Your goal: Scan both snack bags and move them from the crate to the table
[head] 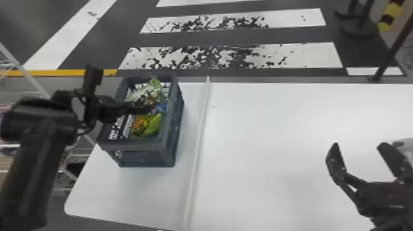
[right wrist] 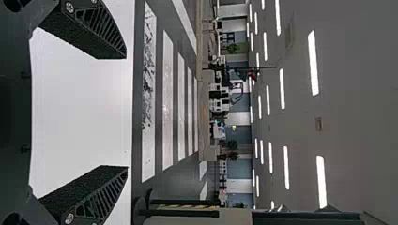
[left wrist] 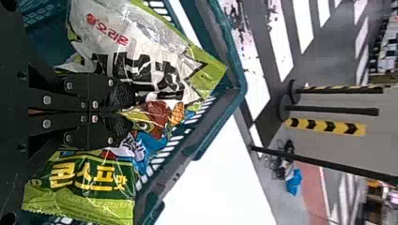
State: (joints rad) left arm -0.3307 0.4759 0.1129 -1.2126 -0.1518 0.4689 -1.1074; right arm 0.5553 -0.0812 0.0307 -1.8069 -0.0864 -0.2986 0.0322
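Observation:
The grey-blue crate [head: 167, 150] stands at the table's left, holding a snack bag [head: 139, 94] with white, green, blue and yellow parts [head: 152, 124]. My left gripper [head: 150, 108] is inside the crate's opening. In the left wrist view, my left gripper [left wrist: 121, 111] is shut on the colourful snack bag [left wrist: 155, 123], between its white-and-green part [left wrist: 136, 58] and its green part [left wrist: 94, 185]. My right gripper [head: 359, 148] is parked open over the table's right side; in the right wrist view, the right gripper [right wrist: 124, 112] has nothing between its fingers.
A raised white strip [head: 198, 153] runs across the white table [head: 270, 147] to the right of the crate. A pale object [head: 406, 143] shows at the right edge beside my right gripper. Dark posts [head: 391, 50] stand beyond the table.

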